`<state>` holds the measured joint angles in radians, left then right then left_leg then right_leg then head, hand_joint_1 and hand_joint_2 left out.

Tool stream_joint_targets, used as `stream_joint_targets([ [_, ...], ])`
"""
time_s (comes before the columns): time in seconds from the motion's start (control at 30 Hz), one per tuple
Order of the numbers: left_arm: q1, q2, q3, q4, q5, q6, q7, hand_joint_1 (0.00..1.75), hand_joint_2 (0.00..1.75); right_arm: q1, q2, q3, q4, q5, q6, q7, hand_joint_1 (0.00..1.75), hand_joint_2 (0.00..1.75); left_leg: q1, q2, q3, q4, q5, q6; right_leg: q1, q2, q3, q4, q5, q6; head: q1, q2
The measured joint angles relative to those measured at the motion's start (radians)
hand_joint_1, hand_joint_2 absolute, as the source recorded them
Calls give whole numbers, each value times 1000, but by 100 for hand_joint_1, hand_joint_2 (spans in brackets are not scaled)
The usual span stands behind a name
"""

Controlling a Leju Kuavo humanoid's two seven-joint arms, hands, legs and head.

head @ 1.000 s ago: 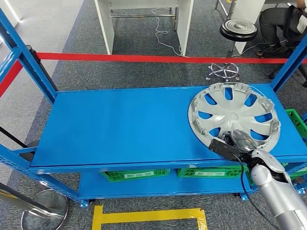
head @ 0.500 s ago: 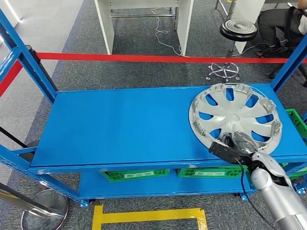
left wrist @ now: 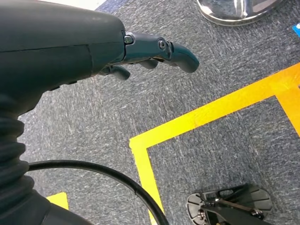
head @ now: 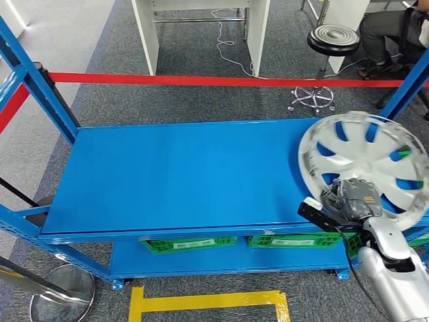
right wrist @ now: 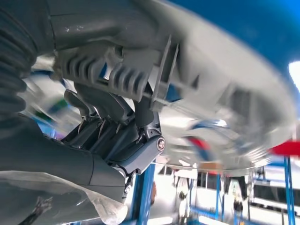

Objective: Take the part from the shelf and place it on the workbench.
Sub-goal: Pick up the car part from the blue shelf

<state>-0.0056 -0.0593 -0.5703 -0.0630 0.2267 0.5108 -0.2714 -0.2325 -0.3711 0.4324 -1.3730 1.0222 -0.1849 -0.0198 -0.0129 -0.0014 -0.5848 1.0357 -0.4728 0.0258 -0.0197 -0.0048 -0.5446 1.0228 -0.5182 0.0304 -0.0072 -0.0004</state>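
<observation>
The silver hubcap (head: 366, 161) is gripped at its near rim by the right hand (head: 354, 198), fingers closed over the edge, above the right end of the blue shelf (head: 171, 171). The disc is tilted, its face turned up and toward the camera. The left hand (left wrist: 106, 44) is seen over grey carpet, fingers extended, nothing held.

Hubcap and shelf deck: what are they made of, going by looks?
Hubcap: likely moulded plastic with a silver painted finish; the right wrist view shows thin ribs and clip tabs on its back, typical of moulding. Metal can't be ruled out. The right hand grips its near rim.

Shelf deck: probably sheet steel, painted glossy blue; flat, smooth, evenly coloured, with matching blue uprights.
</observation>
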Motion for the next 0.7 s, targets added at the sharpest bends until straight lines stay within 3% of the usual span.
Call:
stream_joint_targets([
  [0.7,-5,-8,-49,33,102,-9,-5,0,175,48,-10,-52,-122,28,-12,-44,175,175,0,0,-3,0,0,0,0,0,-3,0,0,0,0,0],
])
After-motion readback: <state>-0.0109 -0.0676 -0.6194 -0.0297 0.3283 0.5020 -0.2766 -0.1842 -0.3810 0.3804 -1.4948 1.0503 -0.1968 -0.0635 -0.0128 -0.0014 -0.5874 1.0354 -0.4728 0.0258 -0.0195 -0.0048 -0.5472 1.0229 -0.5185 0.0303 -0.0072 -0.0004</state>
